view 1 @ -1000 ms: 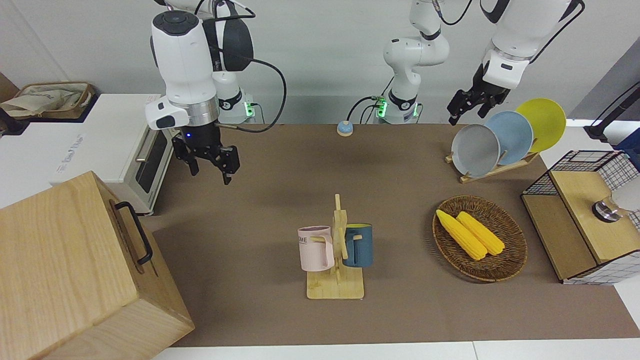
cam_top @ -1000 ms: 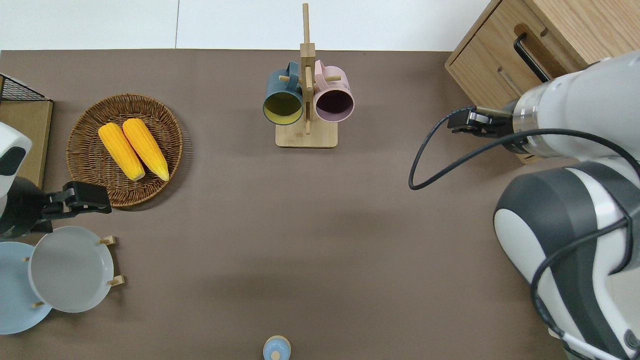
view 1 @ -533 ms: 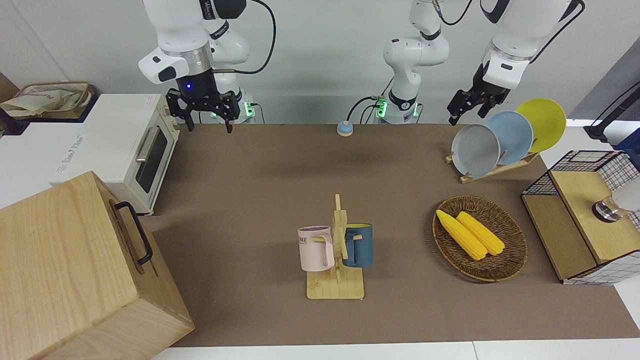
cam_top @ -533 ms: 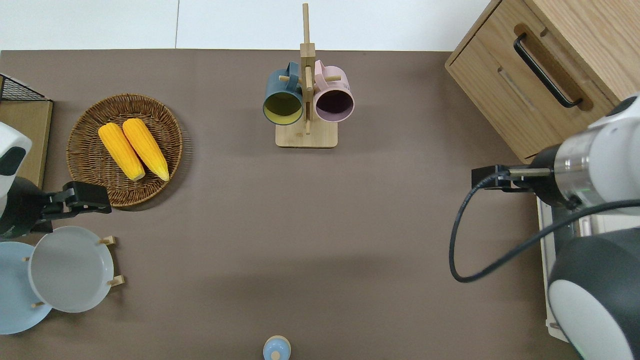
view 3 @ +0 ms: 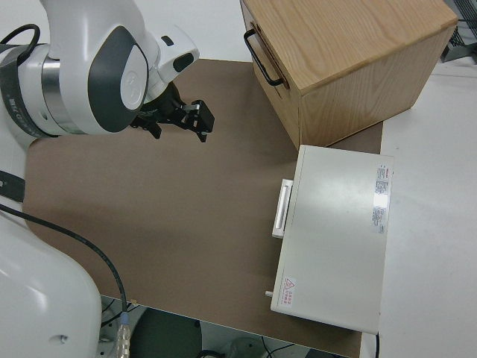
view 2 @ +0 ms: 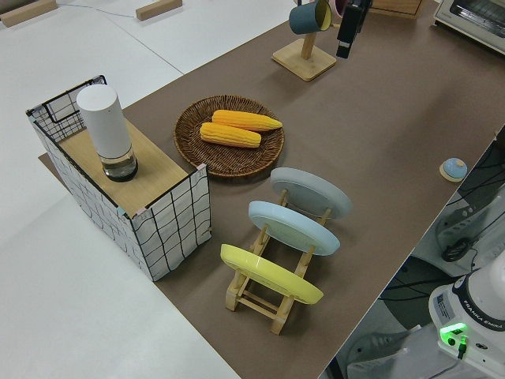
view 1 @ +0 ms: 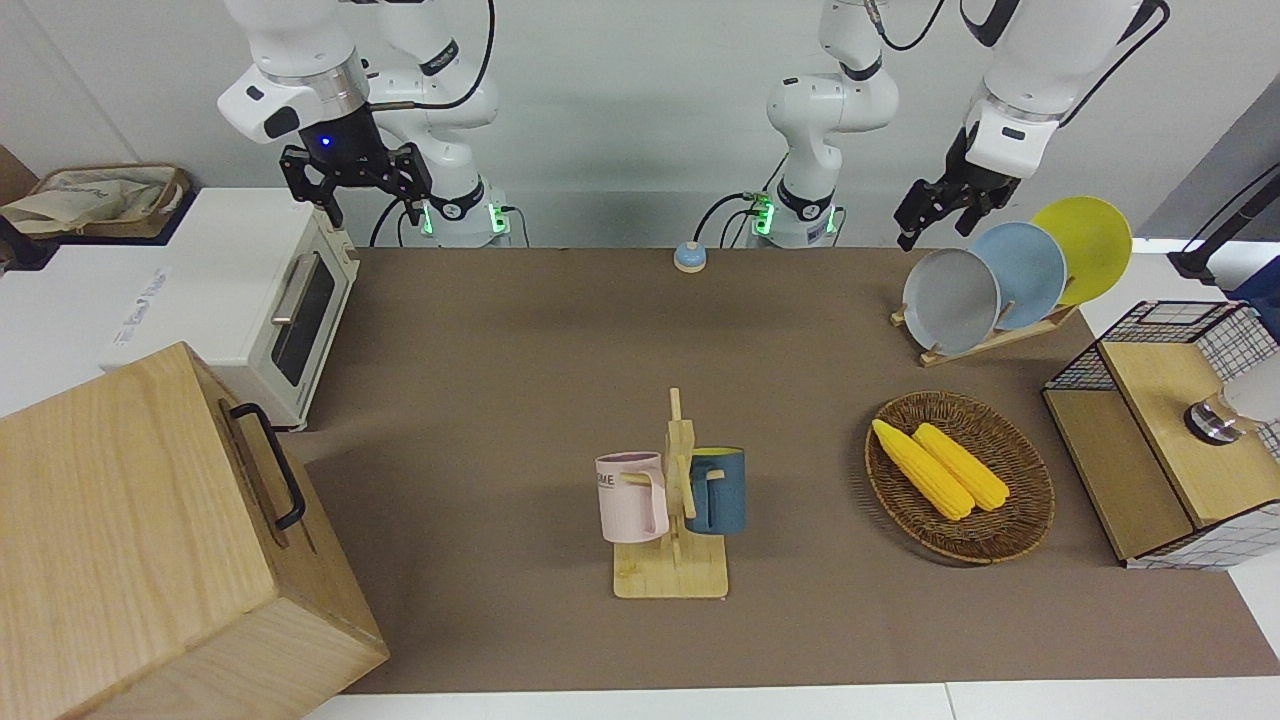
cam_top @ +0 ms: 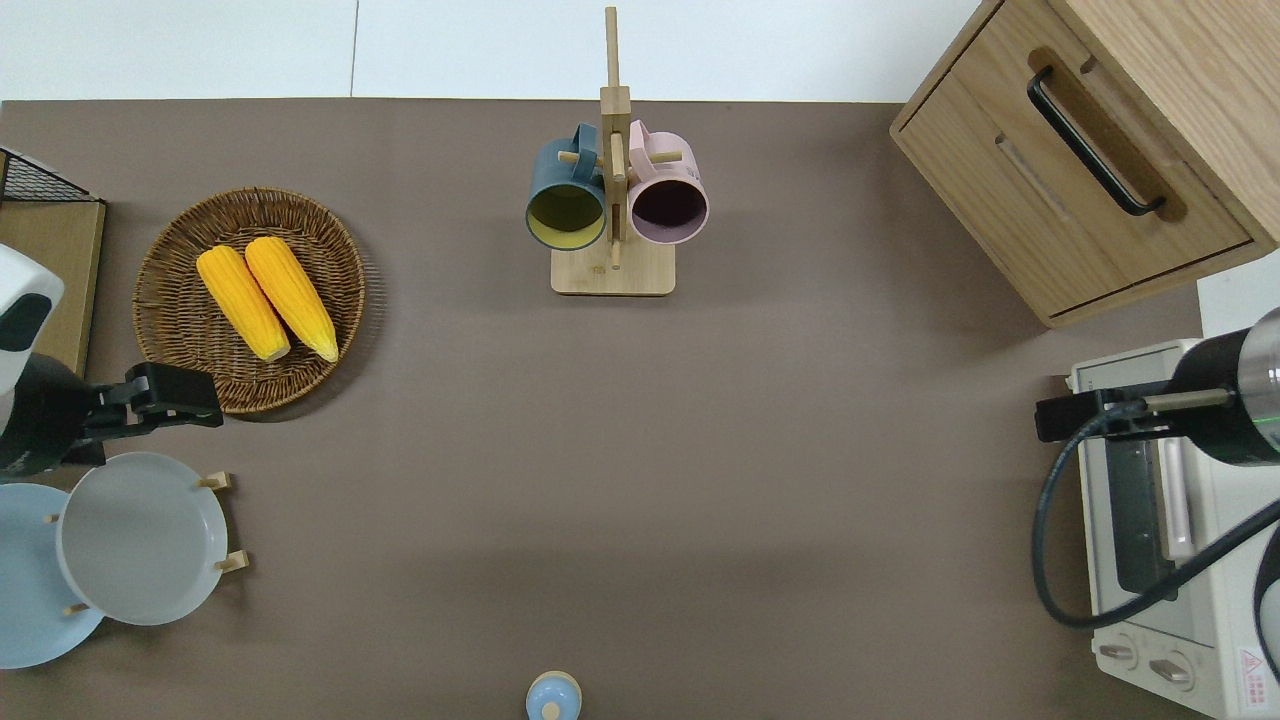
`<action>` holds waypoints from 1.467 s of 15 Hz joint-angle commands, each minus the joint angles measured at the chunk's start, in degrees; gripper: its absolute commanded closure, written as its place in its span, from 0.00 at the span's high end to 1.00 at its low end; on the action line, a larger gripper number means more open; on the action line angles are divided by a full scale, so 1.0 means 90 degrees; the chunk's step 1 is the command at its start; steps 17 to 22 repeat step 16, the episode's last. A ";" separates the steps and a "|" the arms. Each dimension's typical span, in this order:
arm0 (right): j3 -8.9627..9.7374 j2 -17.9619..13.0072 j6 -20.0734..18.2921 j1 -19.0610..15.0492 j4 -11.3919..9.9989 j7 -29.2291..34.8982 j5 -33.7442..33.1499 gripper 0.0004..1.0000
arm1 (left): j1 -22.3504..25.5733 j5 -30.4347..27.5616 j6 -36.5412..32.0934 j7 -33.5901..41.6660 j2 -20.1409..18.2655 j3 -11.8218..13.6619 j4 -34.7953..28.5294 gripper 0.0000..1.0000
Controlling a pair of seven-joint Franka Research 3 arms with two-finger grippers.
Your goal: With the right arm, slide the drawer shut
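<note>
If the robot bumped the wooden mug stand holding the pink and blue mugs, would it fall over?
The wooden mug stand might wobble: its post is tall and thin over a small flat base. The pink mug and blue mug hang on opposite sides, probably balancing it. Knocked off, they could break if ceramic.

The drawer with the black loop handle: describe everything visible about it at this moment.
The wide, shallow pale-wood drawer has a black metal loop handle running lengthwise over a recessed slot in its front panel. It sits pushed in, its front flush with the big pale-wood box that holds it. That box stands at the right arm's end of the table, farther from the robots than the white toaster oven. Nothing touches the drawer; the right arm's hand is raised over the toaster oven, well clear of it.
</note>
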 commanded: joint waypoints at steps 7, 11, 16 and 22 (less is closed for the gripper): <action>-0.0149 -0.0107 -0.0359 0.0181 0.0010 -0.0140 0.0027 0.99 | -0.0007 -0.0006 -0.0099 0.0056 -0.0053 0.0028 0.0024 0.99; -0.0149 -0.0098 -0.0359 0.0181 0.0020 -0.0130 0.0037 0.99 | -0.0007 -0.0006 -0.0108 0.0056 -0.0053 0.0028 0.0024 0.99; -0.0149 -0.0098 -0.0359 0.0171 0.0020 -0.0101 0.0046 0.99 | -0.0007 -0.0006 -0.0108 0.0056 -0.0053 0.0028 0.0024 0.99; -0.0149 -0.0098 -0.0359 0.0171 0.0020 -0.0101 0.0046 0.99 | -0.0007 -0.0006 -0.0108 0.0056 -0.0053 0.0028 0.0024 0.99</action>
